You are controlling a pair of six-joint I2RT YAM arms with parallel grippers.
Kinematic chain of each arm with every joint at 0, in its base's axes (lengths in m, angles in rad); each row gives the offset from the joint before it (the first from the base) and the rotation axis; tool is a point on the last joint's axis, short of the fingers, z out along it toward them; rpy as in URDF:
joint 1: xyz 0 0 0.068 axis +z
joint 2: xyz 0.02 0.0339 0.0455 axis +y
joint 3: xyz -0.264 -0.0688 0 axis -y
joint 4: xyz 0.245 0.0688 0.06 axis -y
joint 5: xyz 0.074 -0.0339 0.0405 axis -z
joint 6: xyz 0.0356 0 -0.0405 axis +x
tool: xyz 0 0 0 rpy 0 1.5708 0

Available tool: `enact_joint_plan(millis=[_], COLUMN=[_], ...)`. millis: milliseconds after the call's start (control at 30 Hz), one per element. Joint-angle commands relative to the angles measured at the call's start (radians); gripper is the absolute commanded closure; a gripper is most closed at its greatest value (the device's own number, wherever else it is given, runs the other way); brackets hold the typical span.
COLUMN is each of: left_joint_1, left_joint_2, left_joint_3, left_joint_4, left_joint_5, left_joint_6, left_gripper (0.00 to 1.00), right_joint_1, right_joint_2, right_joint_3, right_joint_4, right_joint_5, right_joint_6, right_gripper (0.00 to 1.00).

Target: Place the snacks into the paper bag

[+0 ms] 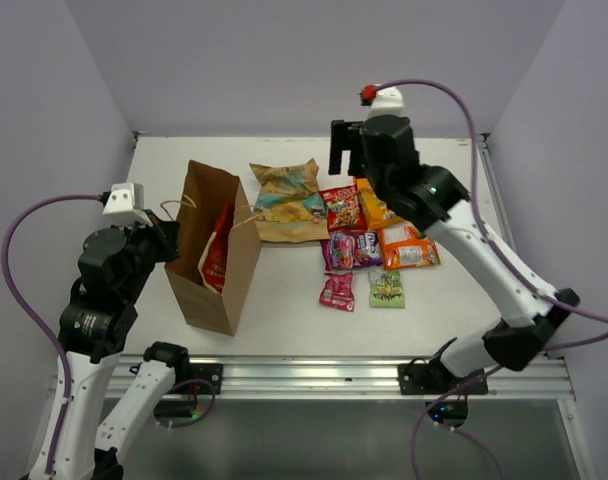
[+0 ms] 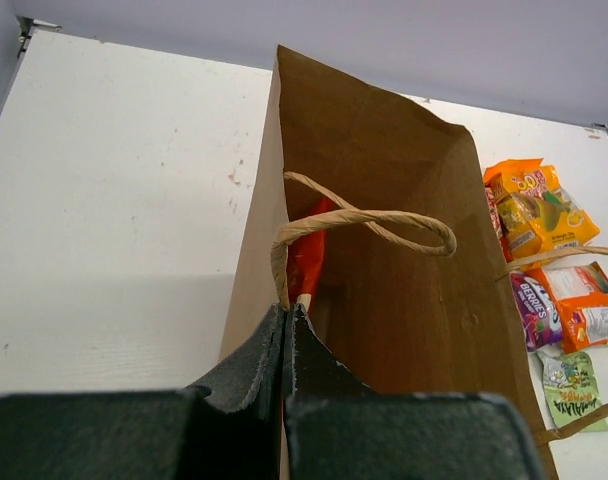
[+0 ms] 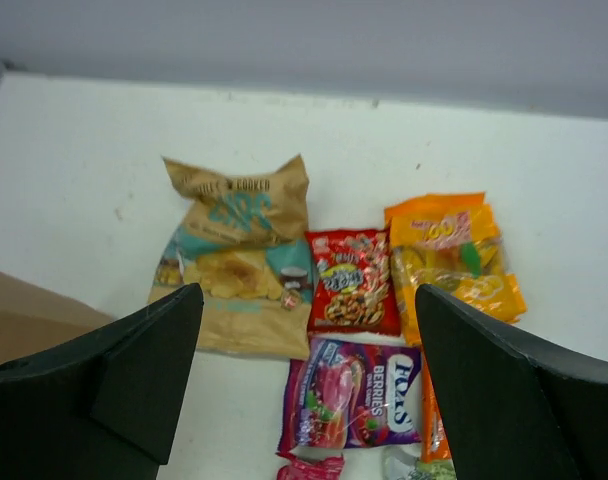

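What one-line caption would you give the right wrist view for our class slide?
Open right gripper over tan chip bag, red packet, orange packet and purple packet on a white table.

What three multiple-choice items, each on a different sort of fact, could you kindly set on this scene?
1. Where does the tan-blue chip bag lie? A between the paper bag and the red packet; B inside the paper bag; C on top of the green packet.
2. What colour is the BERRIES packet? A green; B purple; C white.
3. How is the right hand? A shut on a pink packet; B shut on a bag handle; C open and empty.
Answers: A, the two flank it on either side; B, its wrapper is plainly purple; C, it gapes wide with nothing in it.
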Motion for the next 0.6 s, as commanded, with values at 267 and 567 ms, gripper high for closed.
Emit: enact_joint_plan(millis=[267,567], left_joint_1=[-0.006,-0.005], left_joint_2=[0.031,0.039], left_joint_3=[-0.011,-0.024], left_joint_4=[0.052,0.054], left_joint_5=[-0.053,-0.068], left_joint_6=[0.019,0.025], left_gripper=[1.0,1.0], right_joint_1=[-0.229,-0.271], right_joint_2=[0.566,0.781], right_joint_3=[0.049,0.123], right_joint_4=[0.078,0.141], right_joint_5=[-0.538,-0.671], right_joint_6=[0.064,0.022], right_gripper=[0.11,0.13])
